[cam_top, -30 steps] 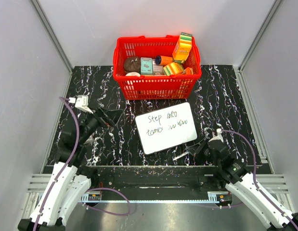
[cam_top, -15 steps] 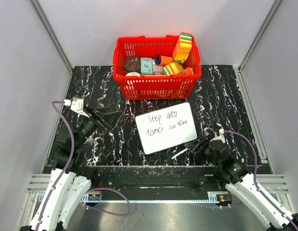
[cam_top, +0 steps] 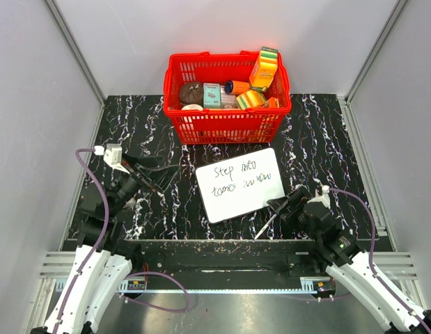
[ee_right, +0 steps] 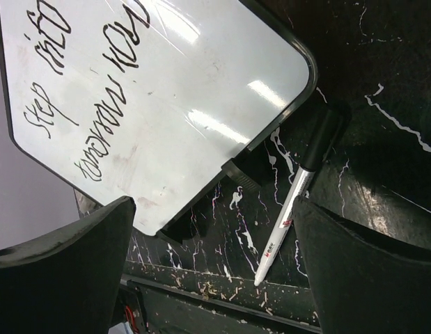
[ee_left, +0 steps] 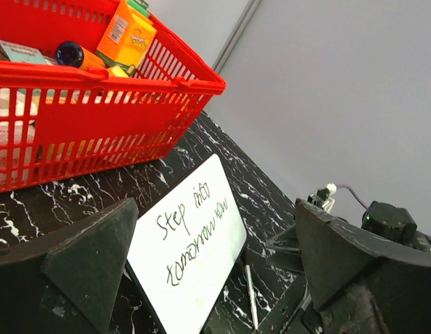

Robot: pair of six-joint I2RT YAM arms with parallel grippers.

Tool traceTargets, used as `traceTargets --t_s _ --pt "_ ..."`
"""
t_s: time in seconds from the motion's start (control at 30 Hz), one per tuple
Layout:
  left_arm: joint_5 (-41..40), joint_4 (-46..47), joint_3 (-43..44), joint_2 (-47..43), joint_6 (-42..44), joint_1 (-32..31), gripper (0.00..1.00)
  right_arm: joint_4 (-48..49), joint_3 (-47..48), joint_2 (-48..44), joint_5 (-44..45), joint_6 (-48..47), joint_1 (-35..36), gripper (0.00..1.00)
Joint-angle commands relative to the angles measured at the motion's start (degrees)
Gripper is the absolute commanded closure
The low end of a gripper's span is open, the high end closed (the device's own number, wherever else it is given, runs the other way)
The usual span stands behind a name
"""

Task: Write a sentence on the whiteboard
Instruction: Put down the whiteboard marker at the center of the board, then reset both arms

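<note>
Left tool (cam_top: 168, 174) and right tool (cam_top: 283, 209) gape empty; whiteboard (cam_top: 232, 203) sentence (cam_top: 243, 181) legible (second line too).

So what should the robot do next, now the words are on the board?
Probably lift the right tool up and back. The sentence looks finished on the whiteboard, and the marker lies loose on the table between its open jaws, so there seems nothing left to hold.
</note>
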Motion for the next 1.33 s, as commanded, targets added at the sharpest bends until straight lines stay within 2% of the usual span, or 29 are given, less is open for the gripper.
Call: traceTargets --t_s 0.0,0.2,0.33,0.57,0.77,0.97,1.17,1.2,1.27,1.3 --pt "5.29 6.86 -1.4 0.76 0.76 0.03 0.01 -0.3 3.19 1.24 3.93 -2.25 -0.19 0.0" --pt "4.51 4.5 -1.48 2.78 4.1 0.03 0.01 0.49 7.49 4.05 9.54 -9.62 -0.2 0.0" --pt "-0.67 0.63 -2.1 3.57 6.21 0.03 0.01 1.37 11.71 6.78 15.87 -16.65 -0.19 0.0" --pt "-22.09 -7.19 -4.29 3.92 7.53 0.03 0.01 5.67 16.9 12.4 30.8 -33.6 -0.19 0.0" --pt "-38.0 -11.5 -5.61 6.56 6.84 0.03 0.01 14.19 15.68 11.01 37.85 -43.97 -0.28 0.0" --pt "-49.18 -8.17 -10.09 6.91 4.99 0.03 0.01 25.08 10.85 11.17 43.47 -51.28 -0.19 0.0" --pt "-48.69 -1.5 -13.6 7.09 7.61 0.03 0.01 35.01 7.86 17.4 47.87 -57.87 -0.19 0.0" --pt "-47.54 2.52 -14.4 7.61 8.84 0.03 0.01 39.21 6.55 18.38 47.96 -59.28 -0.19 0.0" --pt "-48.4 4.31 -15.02 8.31 9.47 0.03 0.01 44.76 4.88 21.7 49.1 -64.54 -0.19 0.0" --pt "-49.28 4.14 -14.85 9.28 10.08 0.03 0.01 50.79 3.21 22.94 49.28 -66.48 -0.19 0.0"
